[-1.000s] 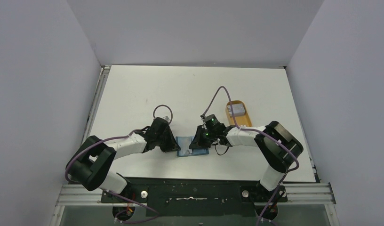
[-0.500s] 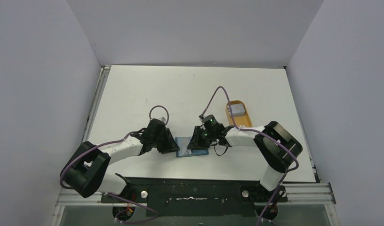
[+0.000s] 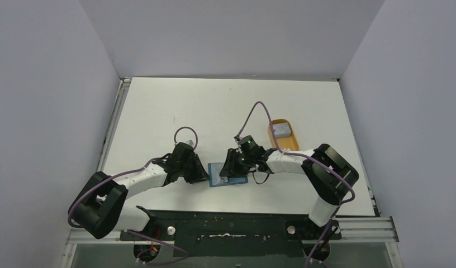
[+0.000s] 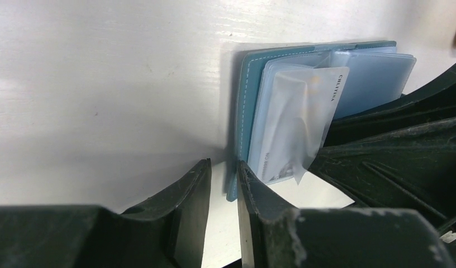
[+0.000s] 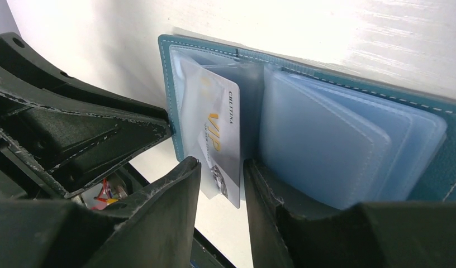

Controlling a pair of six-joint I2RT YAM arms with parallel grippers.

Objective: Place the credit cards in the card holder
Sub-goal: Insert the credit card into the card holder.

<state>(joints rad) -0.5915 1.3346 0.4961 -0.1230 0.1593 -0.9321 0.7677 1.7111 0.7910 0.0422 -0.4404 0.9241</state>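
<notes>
The left hand [image 4: 223,165], fingers slightly apart and empty, sits at the 9 o'clock edge of the card holder [image 4: 245,111], near the counter [image 3: 214,111]'s 6 o'clock. The right hand [image 5: 221,163], apart, straddles the protruding credit card [image 5: 217,134]. A snagging finger could drag it out.

card holder [image 3: 231,181] partly hidden overhead, orange tray [image 3: 284,144] contents — too small
</notes>
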